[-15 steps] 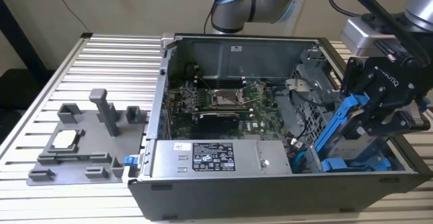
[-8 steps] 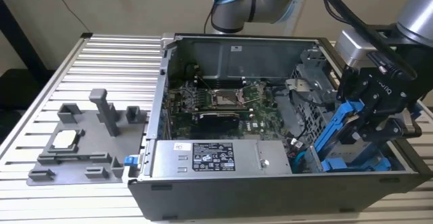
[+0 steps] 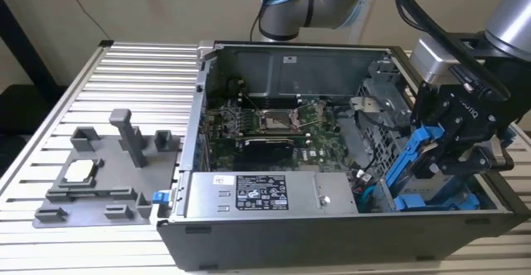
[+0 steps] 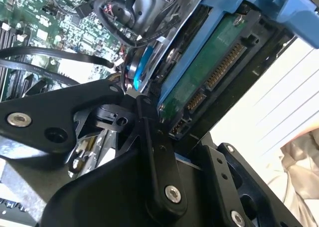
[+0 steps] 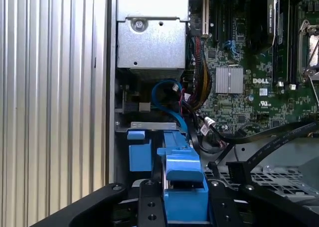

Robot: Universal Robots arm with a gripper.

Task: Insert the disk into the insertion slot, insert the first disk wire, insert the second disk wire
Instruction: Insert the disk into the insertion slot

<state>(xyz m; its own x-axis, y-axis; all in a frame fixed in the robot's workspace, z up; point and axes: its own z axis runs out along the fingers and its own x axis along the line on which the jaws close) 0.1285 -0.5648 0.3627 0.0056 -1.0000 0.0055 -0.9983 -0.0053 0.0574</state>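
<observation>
Gripping the disk (image 3: 415, 153) by its blue carrier, the tool (image 3: 454, 157) is clamped on it and holds it steeply tilted just beside the power-supply box (image 3: 261, 194), on the exterior view's right. The angle apparently aims it at the insertion slot (image 3: 383, 191), where it is not yet seated. The disk's connector edge (image 4: 222, 67) stays exposed, likely for the wires.

exterior view above the computer case (image 3: 332, 241), both wrist views close inside
</observation>
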